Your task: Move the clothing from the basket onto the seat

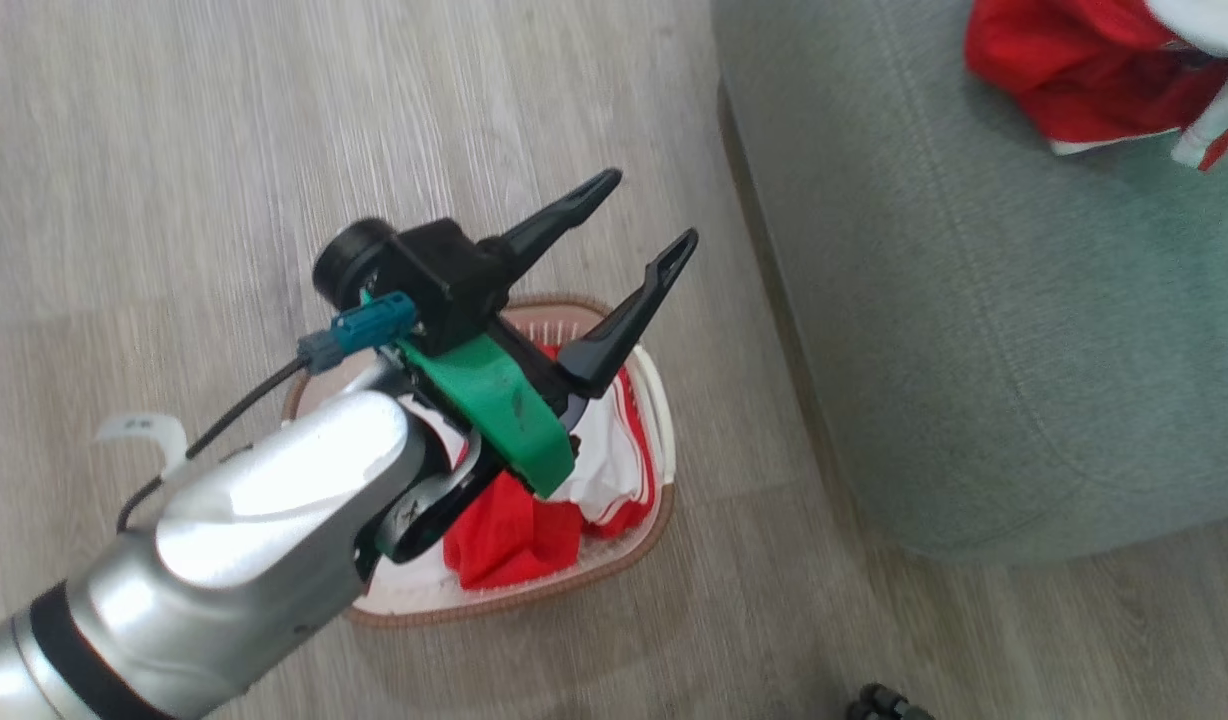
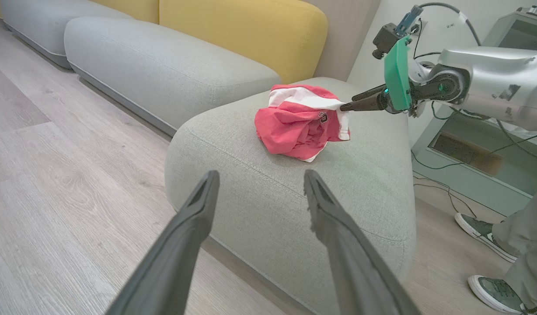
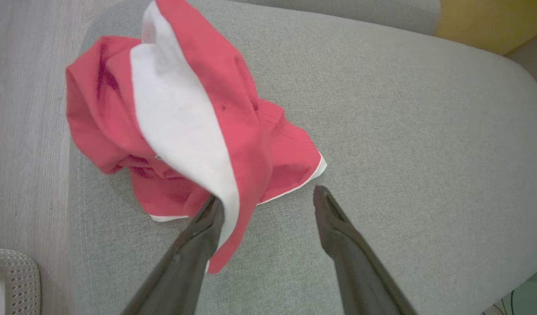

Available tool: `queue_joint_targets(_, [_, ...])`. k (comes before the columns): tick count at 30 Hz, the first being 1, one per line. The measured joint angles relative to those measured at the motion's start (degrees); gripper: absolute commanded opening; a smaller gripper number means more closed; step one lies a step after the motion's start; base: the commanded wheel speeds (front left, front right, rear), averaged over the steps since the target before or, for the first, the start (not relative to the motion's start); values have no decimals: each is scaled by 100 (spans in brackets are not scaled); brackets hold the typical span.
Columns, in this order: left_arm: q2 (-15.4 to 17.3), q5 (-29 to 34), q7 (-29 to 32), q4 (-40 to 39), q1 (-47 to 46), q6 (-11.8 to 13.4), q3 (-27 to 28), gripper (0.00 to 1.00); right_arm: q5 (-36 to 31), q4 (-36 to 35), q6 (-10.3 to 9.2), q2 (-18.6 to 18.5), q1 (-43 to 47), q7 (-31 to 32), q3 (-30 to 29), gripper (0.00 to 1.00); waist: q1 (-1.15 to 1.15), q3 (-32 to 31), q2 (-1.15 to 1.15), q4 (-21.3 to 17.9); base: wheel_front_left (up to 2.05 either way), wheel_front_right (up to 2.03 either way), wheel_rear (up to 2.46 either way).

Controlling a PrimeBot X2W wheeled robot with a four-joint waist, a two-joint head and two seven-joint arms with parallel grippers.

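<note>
The cream basket (image 1: pixel 606 550) stands on the floor with red and white clothing (image 1: pixel 504 540) bunched inside. My left gripper (image 1: pixel 649 210) hangs open above it with nothing between its fingers (image 2: pixel 194 218). To the right is the grey-green seat (image 1: pixel 974 300), bearing a crumpled red and white garment (image 1: pixel 1084 70) near its far side. That garment (image 2: pixel 294 127) lies on the seat (image 2: pixel 373 175) with my right gripper (image 2: pixel 345 105) at its edge. In the right wrist view my right gripper (image 3: pixel 267 196) is open, and a fold of the garment (image 3: pixel 176 109) drapes over its left finger (image 3: pixel 198 245).
A grey sofa (image 2: pixel 163 65) with yellow back cushions (image 2: pixel 242 30) runs behind the seat. A person's shoes (image 2: pixel 482 227) stand on the floor past the seat, beside a pale cabinet (image 2: pixel 469 153) and cables. The basket's corner (image 3: pixel 15 280) is beside the seat's edge.
</note>
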Motion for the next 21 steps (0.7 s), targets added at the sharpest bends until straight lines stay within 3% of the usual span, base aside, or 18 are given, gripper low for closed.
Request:
queue_joint_targets(8, [-58,-152,-178,107,422,103,-2,100,751,-767,0,-449,520,527,420,100,0,-732,0,-125,0,0,0])
queue_joint_targets(15, [-200,-291,-334,175,694,202,18,100,1160,-1805,0,-765,1197,-27,158,100,0,-1292,0,-40,0,0,0])
queue_joint_targets(21, [-202,-324,-397,203,887,276,60,100,1272,-2599,0,-817,1991,-349,-345,100,0,-1591,0,167,0,0,0])
